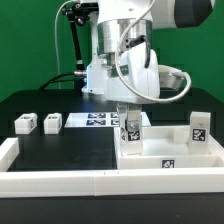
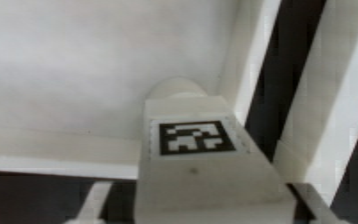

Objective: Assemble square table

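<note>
the gripper (image 1: 128, 118) clamped a small white tagged plastic leg block (image 2: 194, 140) between its fingers; leg standing in a corner of the large white square plastic slab (image 1: 165, 141) beneath likely needed turning to screw it in.

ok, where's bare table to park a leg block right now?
Free: the black table surface between the two loose leg blocks, the marker board and the front barrier wall. Crowded: the square slab, where the pincer grips one leg and another leg stands in a corner.
</note>
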Controlling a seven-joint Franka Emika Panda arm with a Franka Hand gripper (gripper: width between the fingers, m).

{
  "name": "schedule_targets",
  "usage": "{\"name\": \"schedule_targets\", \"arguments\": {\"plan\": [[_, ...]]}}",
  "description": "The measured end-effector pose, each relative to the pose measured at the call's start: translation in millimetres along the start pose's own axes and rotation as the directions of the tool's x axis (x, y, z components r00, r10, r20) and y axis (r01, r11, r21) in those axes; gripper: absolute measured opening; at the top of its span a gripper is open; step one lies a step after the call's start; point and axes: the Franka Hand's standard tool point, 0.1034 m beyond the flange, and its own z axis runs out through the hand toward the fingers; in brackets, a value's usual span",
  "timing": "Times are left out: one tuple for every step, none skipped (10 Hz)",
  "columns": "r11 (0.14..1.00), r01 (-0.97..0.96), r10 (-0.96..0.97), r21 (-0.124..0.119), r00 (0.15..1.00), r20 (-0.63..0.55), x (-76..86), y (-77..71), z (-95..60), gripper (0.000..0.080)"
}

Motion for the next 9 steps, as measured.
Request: {"name": "schedule_targets", "arguments": {"plan": [[0.999,-0.050,0.050,0.000,0.999,0.001,0.1,0.1,0.0,0.0294],[0.997,-0.083,0.083,0.001,0.997,0.003,0.2,0.2,0.0,0.0294],[0.984,-0.179,0.179,0.008,0.984,0.007,1.5,1.0,0.0,0.0294],[0.956,-0.291,0.291,0.029,0.957,0.010,6.6,3.0,-0.1,0.0294],[0.924,-0.380,0.379,0.042,0.925,0.016,9.2,4.2,-0.3,0.0295],[0.887,-0.459,0.458,0.043,0.888,0.024,8.8,4.5,-0.5,0.0295],[0.840,-0.540,0.539,0.043,0.842,0.032,7.2,4.6,-0.5,0.0295],[0.798,-0.602,0.601,0.042,0.799,0.039,4.7,4.5,-0.5,0.0295],[0.764,-0.644,0.642,0.043,0.765,0.048,5.0,5.1,-0.6,0.0295]]}}
